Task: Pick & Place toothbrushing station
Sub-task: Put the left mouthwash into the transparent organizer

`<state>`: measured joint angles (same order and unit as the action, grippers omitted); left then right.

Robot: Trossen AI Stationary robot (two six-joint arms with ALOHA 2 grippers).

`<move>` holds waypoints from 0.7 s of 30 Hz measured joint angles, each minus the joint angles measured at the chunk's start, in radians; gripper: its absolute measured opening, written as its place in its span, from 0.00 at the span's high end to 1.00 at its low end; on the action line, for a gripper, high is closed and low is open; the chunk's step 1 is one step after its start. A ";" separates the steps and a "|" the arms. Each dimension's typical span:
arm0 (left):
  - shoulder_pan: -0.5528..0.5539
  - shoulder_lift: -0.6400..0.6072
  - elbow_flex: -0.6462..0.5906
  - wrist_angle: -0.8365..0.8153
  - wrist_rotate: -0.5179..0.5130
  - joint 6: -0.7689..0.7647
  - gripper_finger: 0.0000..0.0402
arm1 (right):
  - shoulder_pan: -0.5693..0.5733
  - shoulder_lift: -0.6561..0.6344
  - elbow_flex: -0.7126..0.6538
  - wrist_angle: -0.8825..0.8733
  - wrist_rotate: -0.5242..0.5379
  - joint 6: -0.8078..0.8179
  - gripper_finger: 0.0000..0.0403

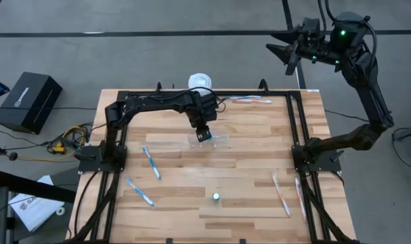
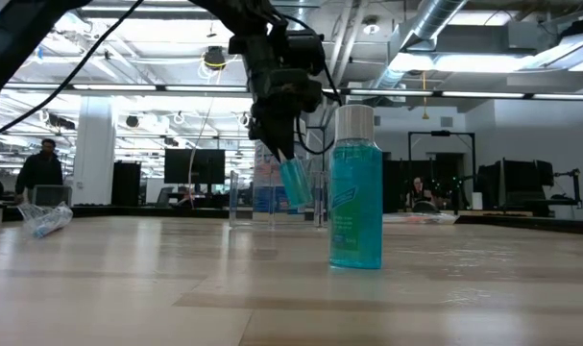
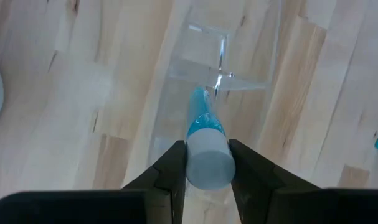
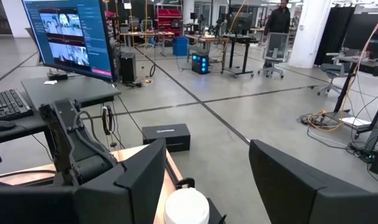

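— what's the left hand (image 1: pixel 204 134) got?
— a small blue tube with a white cap (image 3: pixel 207 163), pinched between its fingers, tilted just over the clear holder (image 1: pixel 210 139) at the middle back of the table (image 1: pixel 246 169).
— room around it?
— bare wood on every side; toothbrushes (image 1: pixel 152 163) lie well apart toward the left and right edges, and a blue bottle (image 1: pixel 217 197) stands alone near the front.
— and the right hand (image 1: pixel 294 51)?
— part open, empty, raised off the table's back right corner, over grey floor.
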<state>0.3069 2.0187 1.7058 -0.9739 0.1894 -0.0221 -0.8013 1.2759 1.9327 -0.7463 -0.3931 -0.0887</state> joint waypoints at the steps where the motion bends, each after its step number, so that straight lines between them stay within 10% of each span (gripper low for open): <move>1: 0.000 0.001 0.000 -0.002 0.000 0.008 0.78 | 0.000 0.002 0.000 0.000 0.000 0.000 0.45; 21: 0.024 0.001 0.000 0.013 -0.139 0.219 0.78 | 0.000 0.034 -0.001 0.096 -0.033 -0.008 0.45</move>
<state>0.3309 2.0197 1.7058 -0.9608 0.0505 0.1968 -0.8009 1.3102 1.9320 -0.6499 -0.4259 -0.0967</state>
